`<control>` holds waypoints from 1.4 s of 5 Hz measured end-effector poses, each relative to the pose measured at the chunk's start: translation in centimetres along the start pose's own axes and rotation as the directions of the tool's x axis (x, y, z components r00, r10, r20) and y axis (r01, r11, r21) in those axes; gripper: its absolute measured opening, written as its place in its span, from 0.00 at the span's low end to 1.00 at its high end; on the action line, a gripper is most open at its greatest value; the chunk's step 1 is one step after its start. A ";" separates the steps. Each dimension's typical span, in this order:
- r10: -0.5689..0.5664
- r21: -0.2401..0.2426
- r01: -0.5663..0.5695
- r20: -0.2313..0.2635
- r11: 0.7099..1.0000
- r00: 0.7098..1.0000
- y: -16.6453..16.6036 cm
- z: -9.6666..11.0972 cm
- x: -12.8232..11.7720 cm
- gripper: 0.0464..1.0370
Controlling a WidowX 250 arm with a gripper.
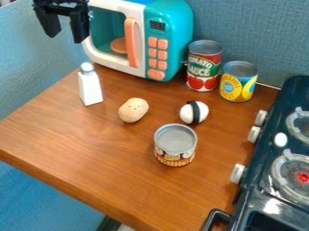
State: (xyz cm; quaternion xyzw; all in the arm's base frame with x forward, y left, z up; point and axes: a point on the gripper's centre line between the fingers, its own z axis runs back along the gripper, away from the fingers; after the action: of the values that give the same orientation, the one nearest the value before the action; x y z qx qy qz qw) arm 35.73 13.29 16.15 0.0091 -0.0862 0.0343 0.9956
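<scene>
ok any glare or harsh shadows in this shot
Camera view: bright white glare on the stove, below the near burner; camera view: soft shine on top of the front can; camera view: shadows on the table faint, claw nearly black.

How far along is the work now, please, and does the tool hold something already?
Nothing looks clearly finished. Nothing is in hand: the tool hangs open beside the toy microwave, above the counter. The white shaker, potato, black-banded egg and front can stand or lie apart, untouched, so any handling of them seems left.
</scene>
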 end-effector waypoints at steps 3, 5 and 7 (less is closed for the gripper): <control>-0.247 -0.075 0.242 -0.070 0.967 0.966 -0.6 -3.7 -1.1 0.96; -0.274 -0.066 0.272 -0.009 0.960 0.962 1.3 -4.2 -0.9 0.96; -0.290 -0.101 0.290 0.012 0.952 0.957 1.3 -5.4 0.7 0.96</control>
State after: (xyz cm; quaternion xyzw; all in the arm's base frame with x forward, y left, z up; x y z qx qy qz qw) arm 37.28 14.76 10.99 -0.0291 -0.0840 -0.1164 0.9892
